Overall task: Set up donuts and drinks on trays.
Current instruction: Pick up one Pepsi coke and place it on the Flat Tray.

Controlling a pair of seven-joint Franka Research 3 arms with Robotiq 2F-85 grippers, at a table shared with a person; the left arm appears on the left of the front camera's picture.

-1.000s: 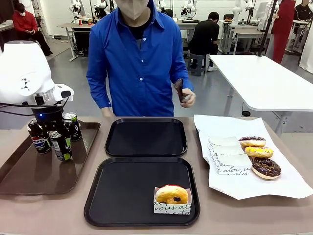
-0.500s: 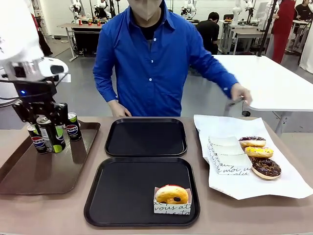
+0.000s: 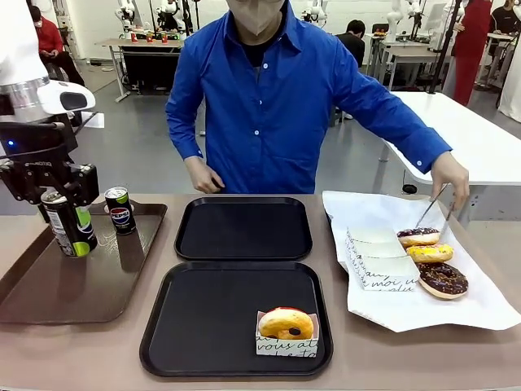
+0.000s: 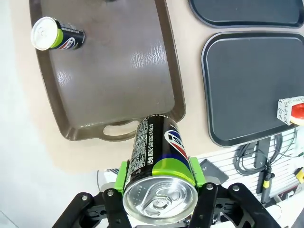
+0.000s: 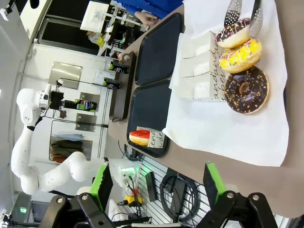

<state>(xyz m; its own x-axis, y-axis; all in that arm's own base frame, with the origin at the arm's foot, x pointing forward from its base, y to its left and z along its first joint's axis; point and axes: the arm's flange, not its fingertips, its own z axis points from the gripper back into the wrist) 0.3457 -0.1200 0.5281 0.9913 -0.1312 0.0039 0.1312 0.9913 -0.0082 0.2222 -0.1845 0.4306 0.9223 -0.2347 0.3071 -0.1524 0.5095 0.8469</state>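
Note:
My left gripper [image 3: 65, 199] is shut on a black Pepsi can [image 3: 72, 230], holding it upright in the air above the brown tray [image 3: 81, 285]. In the left wrist view the green pads clamp the can [image 4: 159, 156] on both sides in the left gripper [image 4: 159, 178]. Another can [image 3: 120, 210] stands on the brown tray. The near black tray [image 3: 203, 318] carries one donut in a paper sleeve [image 3: 286, 324]; the far black tray [image 3: 243, 228] is bare. My right gripper [image 5: 156, 187] stands open, well back from three donuts [image 5: 246, 89] on white paper.
The person holds tongs [image 3: 435, 208] over the farthest donut [image 3: 419, 236] on the white paper [image 3: 488, 305] at the right. Empty paper sleeves [image 3: 378, 257] lie beside the donuts. The brown tray [image 4: 109, 71] sits at the table's left, with a can [image 4: 57, 34] near its far end.
My left gripper has lifted the can off the brown tray and moved it up and left. The person's hand has reached with tongs to the donuts on the paper.

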